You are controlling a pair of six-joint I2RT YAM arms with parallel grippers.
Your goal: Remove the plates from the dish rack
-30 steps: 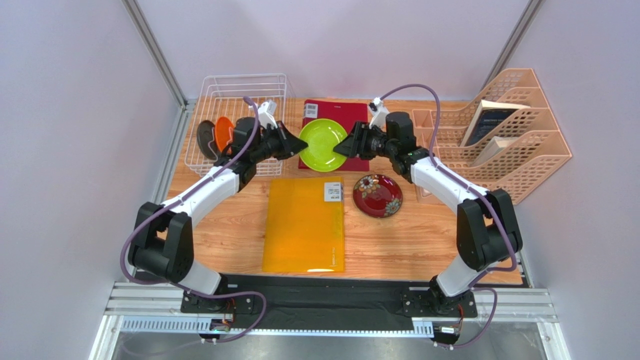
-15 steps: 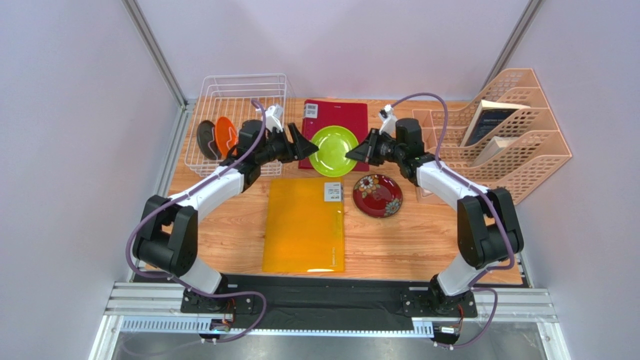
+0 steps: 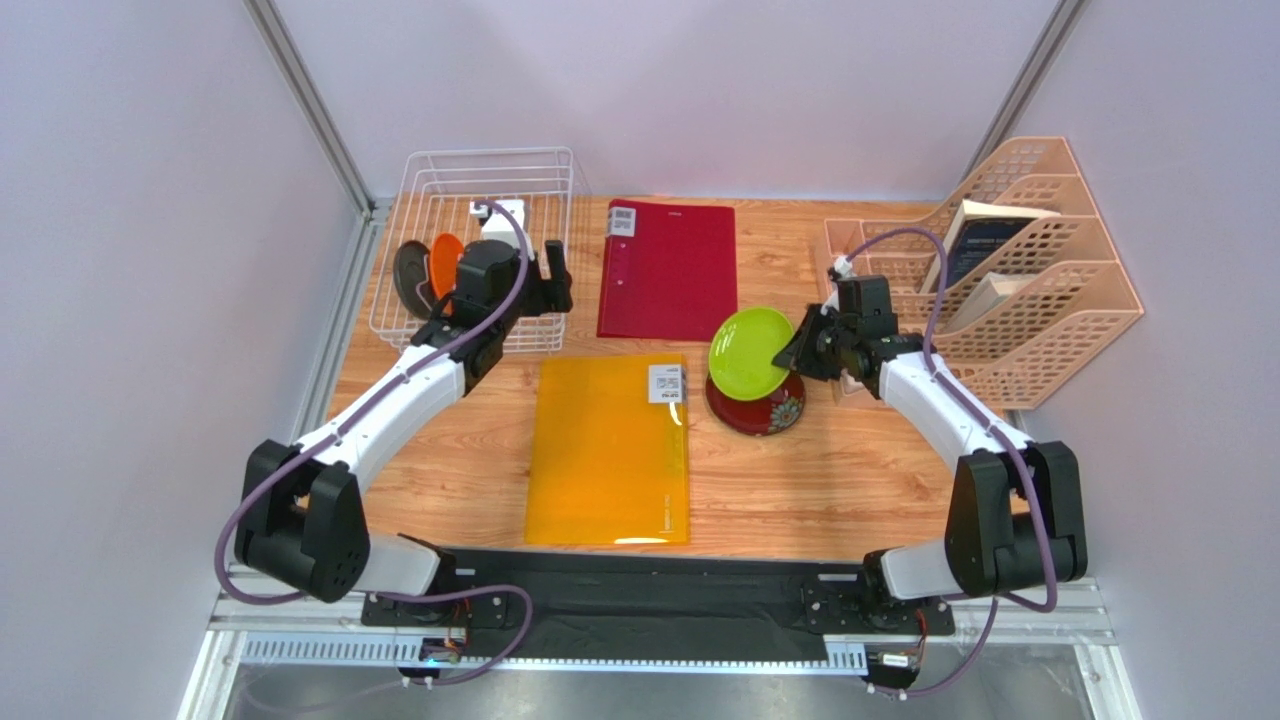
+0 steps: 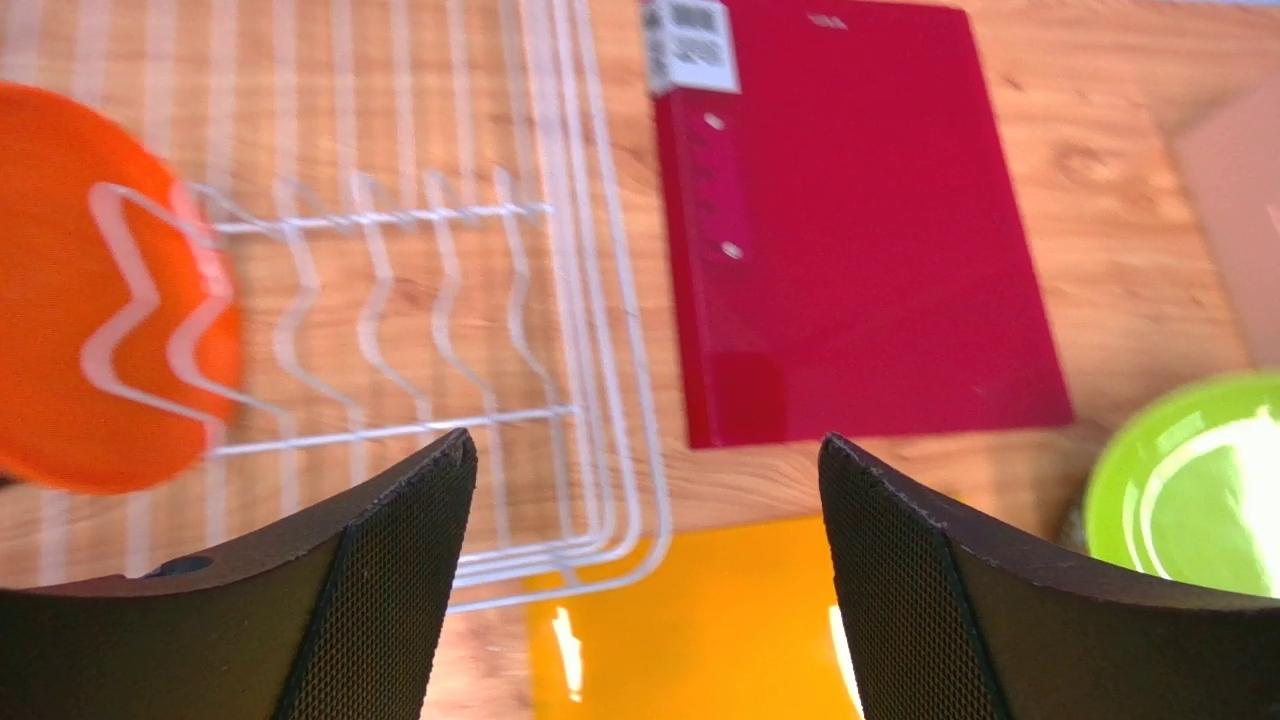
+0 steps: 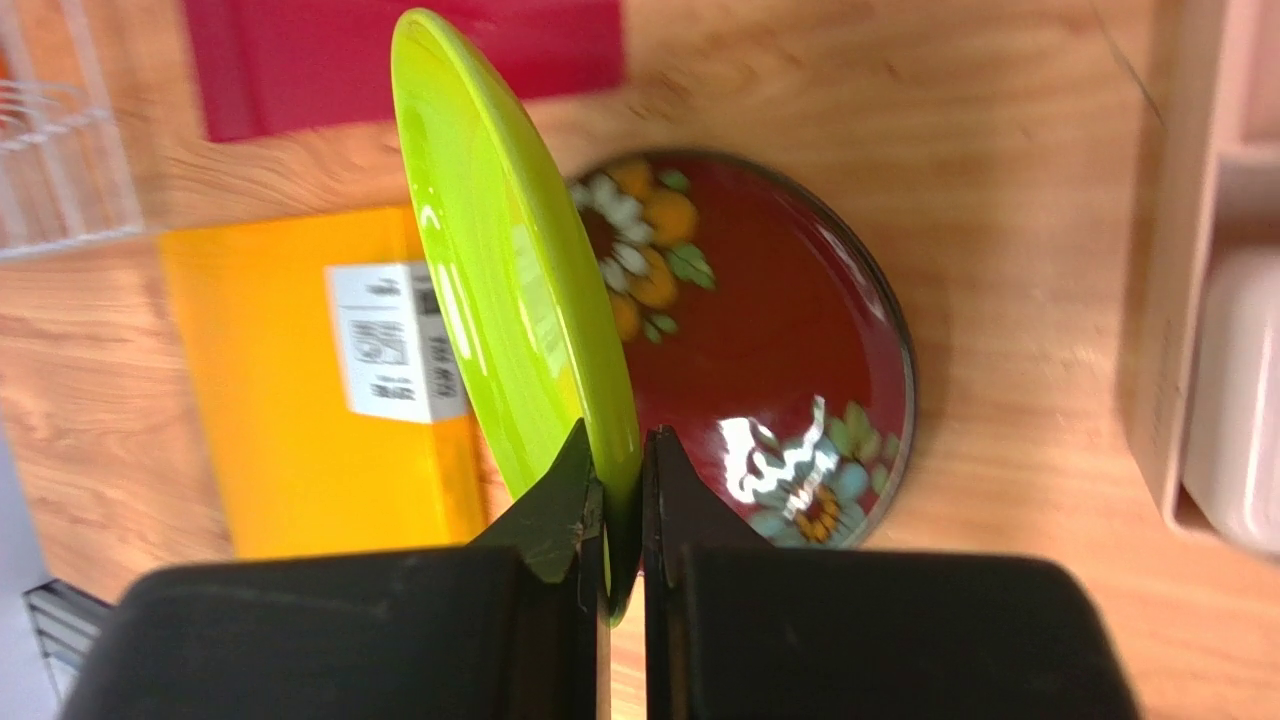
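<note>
My right gripper (image 3: pixel 793 354) (image 5: pixel 618 458) is shut on the rim of the lime green plate (image 3: pixel 750 348) (image 5: pixel 511 300), holding it tilted just above the dark red floral plate (image 3: pixel 756 399) (image 5: pixel 759 353) on the table. The white wire dish rack (image 3: pixel 478 240) (image 4: pixel 451 300) stands at the back left. An orange plate (image 3: pixel 445 264) (image 4: pixel 98 300) and a dark plate (image 3: pixel 410 275) stand upright at its left side. My left gripper (image 3: pixel 553 279) (image 4: pixel 643 600) is open and empty, above the rack's right front corner.
A red folder (image 3: pixel 669 270) (image 4: pixel 857 225) lies at the back centre and a yellow folder (image 3: pixel 609 447) (image 5: pixel 286 390) in front of it. A peach file organiser (image 3: pixel 999 270) with papers stands at the right, close behind my right arm.
The left gripper opened, let go of the green plate and drew back to the rack. The right gripper shut on the plate and carried it right and nearer, over the red floral plate.
</note>
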